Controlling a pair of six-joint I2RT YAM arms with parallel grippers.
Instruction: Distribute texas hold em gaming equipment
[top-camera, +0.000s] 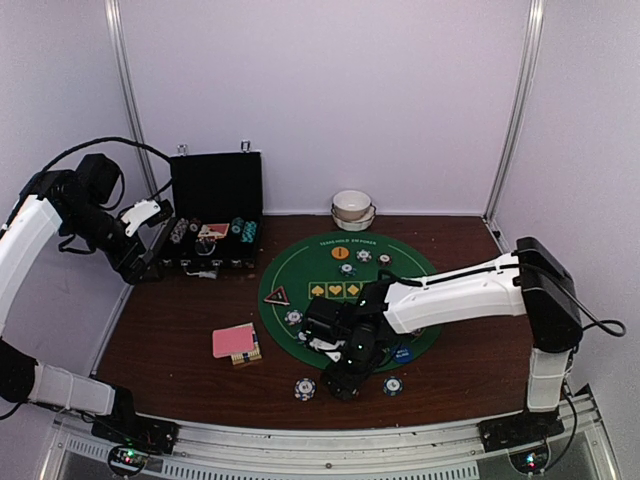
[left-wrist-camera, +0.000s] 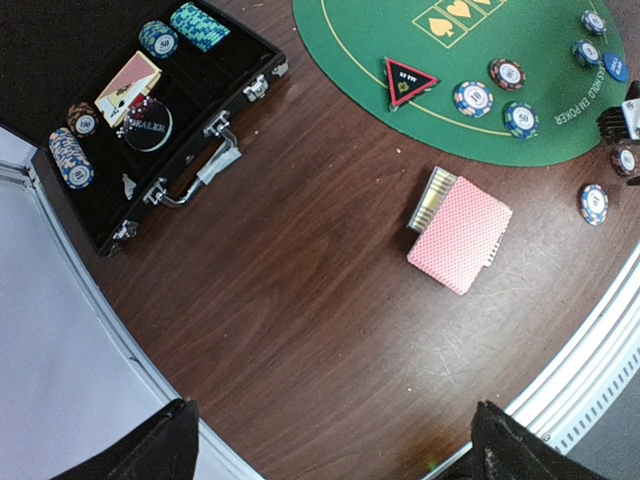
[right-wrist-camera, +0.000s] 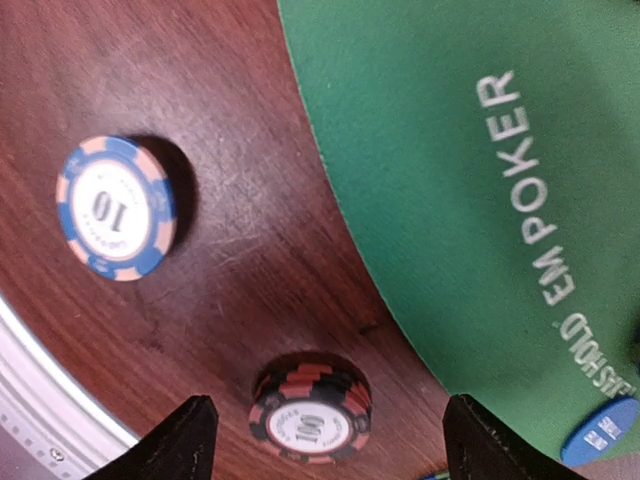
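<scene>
Right gripper (right-wrist-camera: 332, 402) jaws spread, straddling the black-red chip stack (right-wrist-camera: 310, 420) untouched — stack sits off the green mat (right-wrist-camera: 430, 150), apparently a player's share. Left gripper (left-wrist-camera: 335, 405) spread too, empty.

Soft, even overhead light fills the top view: the pale walls (top-camera: 320, 100) are bright, the dark wooden table (top-camera: 170, 340) murky. The left wrist view shows a dull sheen on the wood and bends straight edges near its border. In the right wrist close-up the blue chip marked 10 (right-wrist-camera: 115, 207) throws a short soft shadow rightward, and the lettering on the green mat (right-wrist-camera: 420, 150) is slightly smeared.
</scene>
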